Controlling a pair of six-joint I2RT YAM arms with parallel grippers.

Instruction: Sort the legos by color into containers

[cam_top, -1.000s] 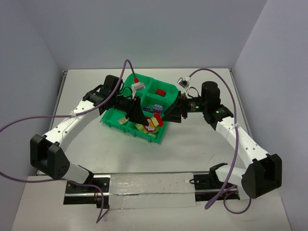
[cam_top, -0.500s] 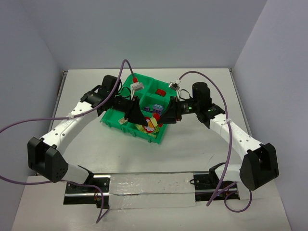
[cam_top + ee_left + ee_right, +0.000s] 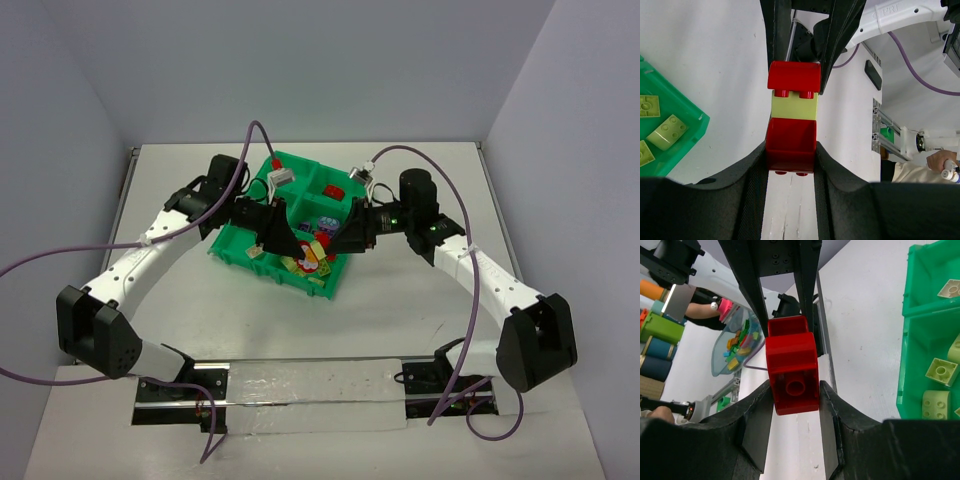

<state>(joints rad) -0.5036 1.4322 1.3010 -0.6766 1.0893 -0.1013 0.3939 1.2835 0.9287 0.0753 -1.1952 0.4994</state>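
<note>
A short stack of legos, red, yellow [image 3: 794, 106] and red, hangs between my two grippers above the green tray's [image 3: 236, 250] front right container. My left gripper [image 3: 790, 150] is shut on the red lego [image 3: 790, 142] at one end. My right gripper [image 3: 796, 390] is shut on the red lego [image 3: 792, 372] at the other end, seen from its hollow underside. From above, the stack [image 3: 315, 258] sits where the two sets of fingers meet. The containers also hold a red lego [image 3: 333, 190], purple legos [image 3: 326, 224] and yellow legos [image 3: 940, 371].
The tray's near corner [image 3: 690, 132], with pale yellow legos [image 3: 667, 132], lies below my left gripper. The tray wall [image 3: 907, 365] stands below my right gripper. Purple cables [image 3: 60, 255] arc over both arms. A metal rail [image 3: 300, 385] runs along the table's near edge.
My right gripper has moved left to the stack and shut on its far red lego. The left gripper has kept its grip and shifted slightly.
</note>
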